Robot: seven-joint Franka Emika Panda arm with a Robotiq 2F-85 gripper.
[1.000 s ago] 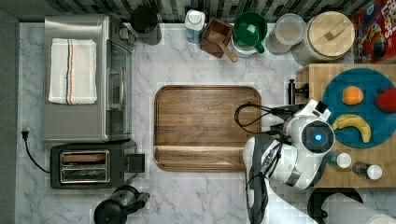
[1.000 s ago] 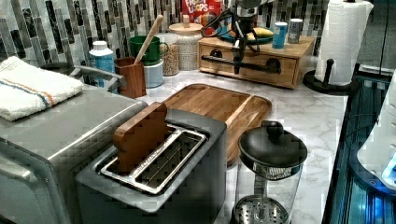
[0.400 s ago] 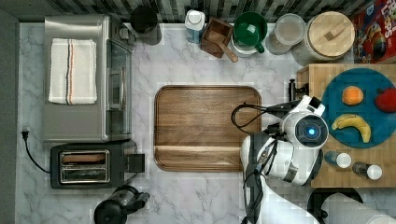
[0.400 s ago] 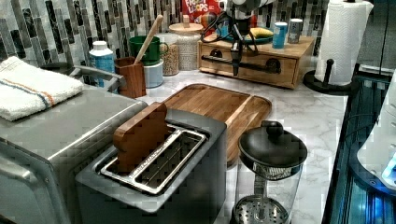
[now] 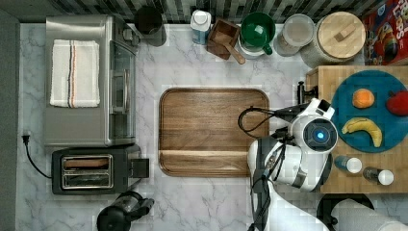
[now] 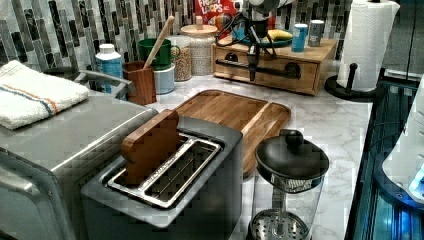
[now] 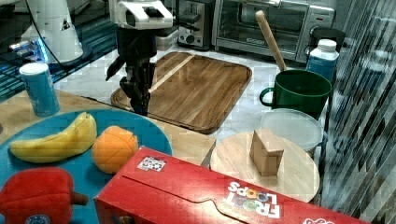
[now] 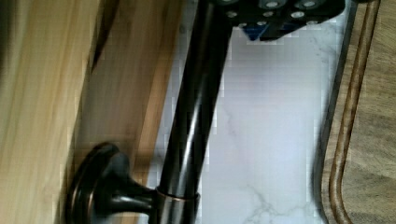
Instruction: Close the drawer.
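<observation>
The marble counter (image 5: 211, 202) carries everything, and the walnut cutting board (image 5: 214, 131) at its middle is taken as the landmark. To the cutting board's right in the top view, a light wood box unit is stood against the counter's edge, its top (image 5: 327, 79) used as a stand for a blue plate (image 5: 373, 139) of fruit. The drawer (image 6: 265, 67) is set in the face of this unit turned toward the cutting board, so that it slides out over the bare marble strip between them. In the left view its front is seen nearly flush with the unit, so it is judged almost shut, though a last small gap cannot be ruled out.

The black bar handle (image 8: 196, 112) is run across the drawer front, held off the wood by a round post. The hand (image 7: 140, 100) is hung pointing down between the cutting board and the drawer, right at the handle, a placement judged suited to pushing the front inward. Its fingers are closed.
</observation>
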